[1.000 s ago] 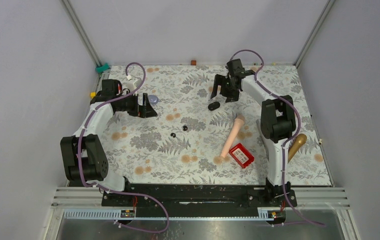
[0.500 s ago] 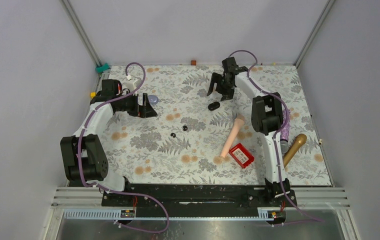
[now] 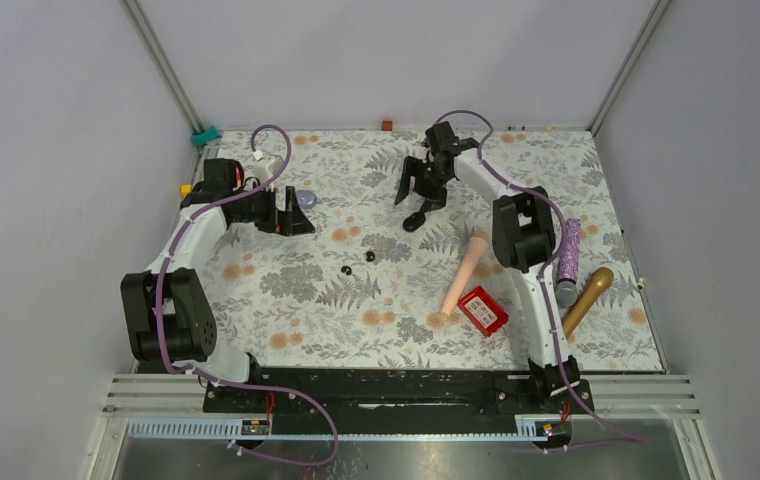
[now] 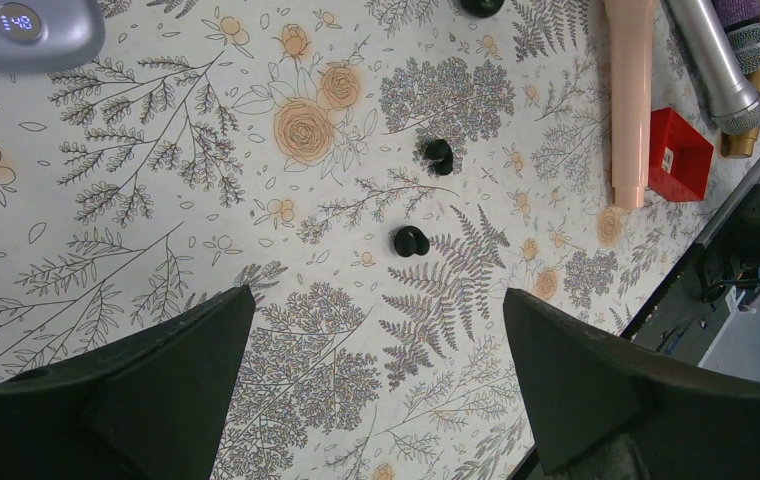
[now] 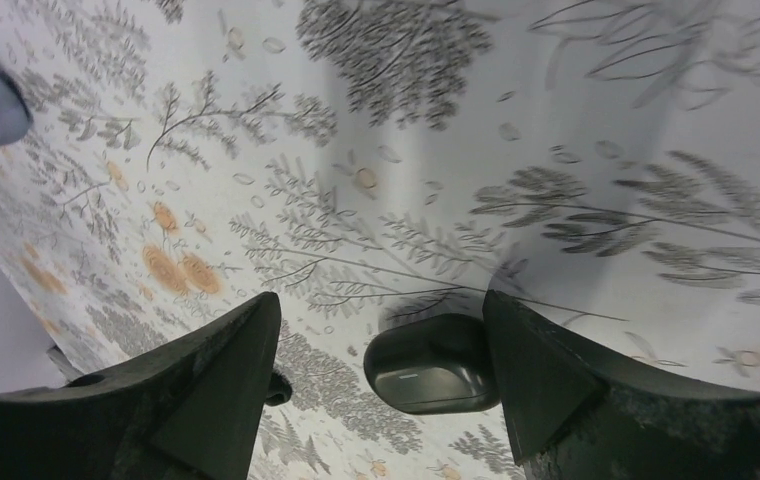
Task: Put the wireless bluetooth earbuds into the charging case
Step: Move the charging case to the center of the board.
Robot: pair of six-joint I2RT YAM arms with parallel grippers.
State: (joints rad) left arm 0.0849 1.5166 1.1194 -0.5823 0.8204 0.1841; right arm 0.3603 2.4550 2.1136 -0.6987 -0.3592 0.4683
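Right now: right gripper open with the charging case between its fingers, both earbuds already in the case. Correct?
Wrong on one point. The earbuds are not in the charging case; both lie loose on the table, as the left wrist view shows. The rest holds: the right gripper is open with the case between its fingers.

**Clearance: open at the buds, tight at the case**

The earbuds (image 4: 438,155) sit on bare bench (image 3: 286,290), with nothing between them and the left gripper (image 4: 376,300), jaws wide. The lavender puck (image 3: 305,198) is just beside that gripper. The charging case (image 5: 431,363) lies between the right gripper (image 3: 414,200) jaws, close against one finger, gap on the other. The pink cylinder (image 3: 464,272) and red box (image 3: 483,310) lie clear at the front right.
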